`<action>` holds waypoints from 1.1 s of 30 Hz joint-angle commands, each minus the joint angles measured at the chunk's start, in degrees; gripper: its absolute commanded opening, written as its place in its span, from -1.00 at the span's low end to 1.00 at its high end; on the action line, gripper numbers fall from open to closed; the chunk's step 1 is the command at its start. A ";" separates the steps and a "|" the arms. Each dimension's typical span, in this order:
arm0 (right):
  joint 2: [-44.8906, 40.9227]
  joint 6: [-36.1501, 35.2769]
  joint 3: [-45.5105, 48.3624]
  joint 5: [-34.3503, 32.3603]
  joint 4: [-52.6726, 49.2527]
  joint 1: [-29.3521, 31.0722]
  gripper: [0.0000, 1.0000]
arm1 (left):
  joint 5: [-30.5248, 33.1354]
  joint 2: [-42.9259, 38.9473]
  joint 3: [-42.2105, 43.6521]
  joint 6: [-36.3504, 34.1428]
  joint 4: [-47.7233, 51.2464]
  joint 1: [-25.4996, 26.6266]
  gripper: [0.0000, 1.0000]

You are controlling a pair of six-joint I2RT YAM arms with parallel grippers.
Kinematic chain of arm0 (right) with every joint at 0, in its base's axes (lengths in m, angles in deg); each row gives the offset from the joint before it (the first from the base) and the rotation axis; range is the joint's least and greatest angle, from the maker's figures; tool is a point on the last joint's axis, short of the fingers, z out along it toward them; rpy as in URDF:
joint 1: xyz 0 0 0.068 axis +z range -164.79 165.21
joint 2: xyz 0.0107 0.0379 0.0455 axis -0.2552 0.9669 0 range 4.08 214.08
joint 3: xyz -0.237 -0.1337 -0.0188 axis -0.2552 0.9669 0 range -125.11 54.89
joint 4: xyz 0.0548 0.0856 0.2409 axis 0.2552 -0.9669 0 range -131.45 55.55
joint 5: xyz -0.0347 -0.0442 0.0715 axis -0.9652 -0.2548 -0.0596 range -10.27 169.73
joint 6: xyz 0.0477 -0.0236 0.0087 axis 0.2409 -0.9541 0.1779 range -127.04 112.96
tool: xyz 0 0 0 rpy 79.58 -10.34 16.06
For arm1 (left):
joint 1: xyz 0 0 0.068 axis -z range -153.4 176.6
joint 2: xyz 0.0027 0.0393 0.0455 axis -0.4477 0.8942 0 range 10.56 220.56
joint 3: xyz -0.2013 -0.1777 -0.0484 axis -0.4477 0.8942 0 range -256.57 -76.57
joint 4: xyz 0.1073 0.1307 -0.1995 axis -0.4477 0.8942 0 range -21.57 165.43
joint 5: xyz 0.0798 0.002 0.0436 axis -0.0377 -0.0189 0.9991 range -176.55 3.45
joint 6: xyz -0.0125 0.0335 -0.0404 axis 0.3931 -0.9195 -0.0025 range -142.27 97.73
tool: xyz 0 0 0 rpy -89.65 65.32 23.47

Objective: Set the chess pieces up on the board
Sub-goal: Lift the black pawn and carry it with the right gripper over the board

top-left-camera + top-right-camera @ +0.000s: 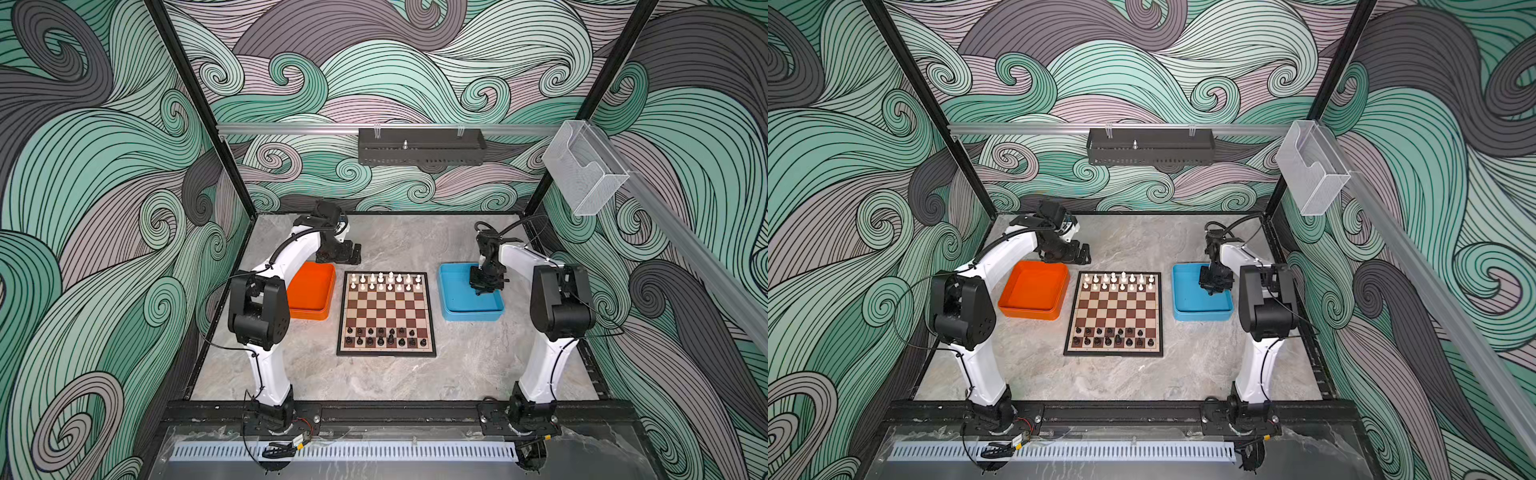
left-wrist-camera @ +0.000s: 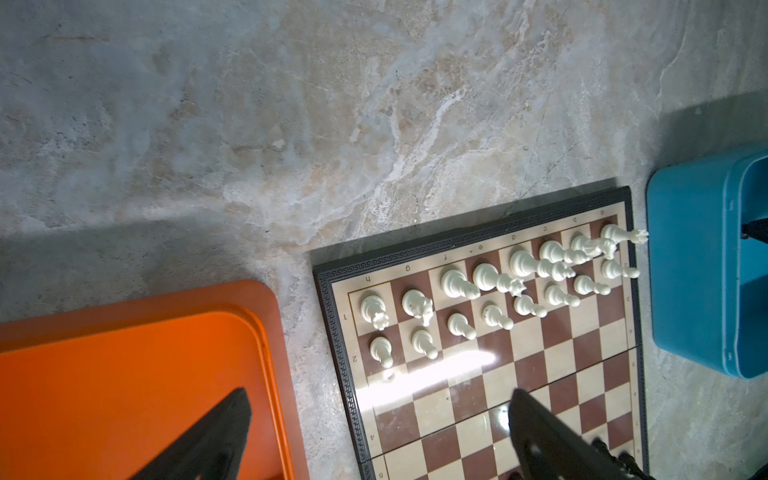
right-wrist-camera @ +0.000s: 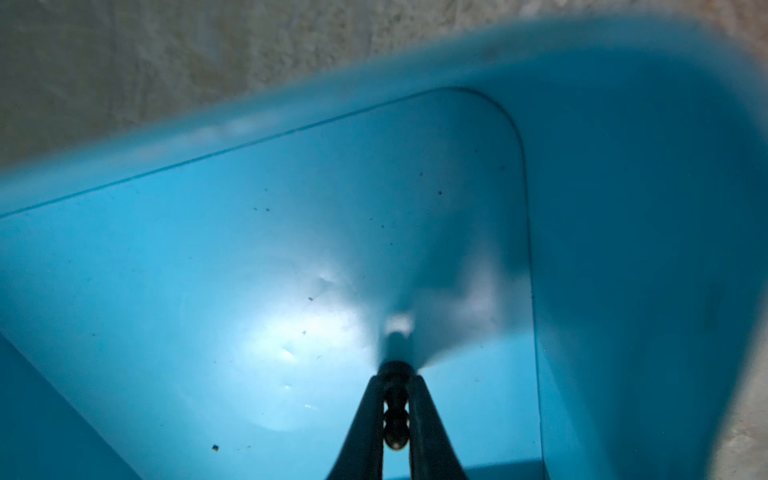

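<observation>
Since the two far rows of the board (image 1: 386, 309) are full of white pieces (image 1: 385, 282) and the two near rows are almost full of black pieces (image 1: 380, 341), I judge the setup nearly finished. All I can see left is one bare square in the black pawn row, at the end of the board nearest the blue tray (image 1: 455, 291). My right gripper (image 3: 397, 380) is down inside that tray, right of the board, pinched narrow on a small black piece (image 3: 395, 428), probably the last one. My left gripper (image 1: 354, 253) hangs wide and empty by the board's far left corner, beside the orange tray (image 1: 311, 291), which looks bare
</observation>
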 commanded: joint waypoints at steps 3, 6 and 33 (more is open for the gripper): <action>-3.03 -0.12 -0.88 -0.56 -0.92 -0.18 -0.71 | 0.52 0.67 -1.06 -0.67 1.37 0.08 0.97; -3.74 -0.30 -0.94 -0.14 -1.35 -0.18 -0.73 | 0.50 0.63 -1.06 -0.70 1.44 0.08 0.97; -15.95 3.72 1.83 6.11 -7.61 24.10 -0.76 | 3.21 1.38 -1.45 1.34 1.67 -0.04 0.97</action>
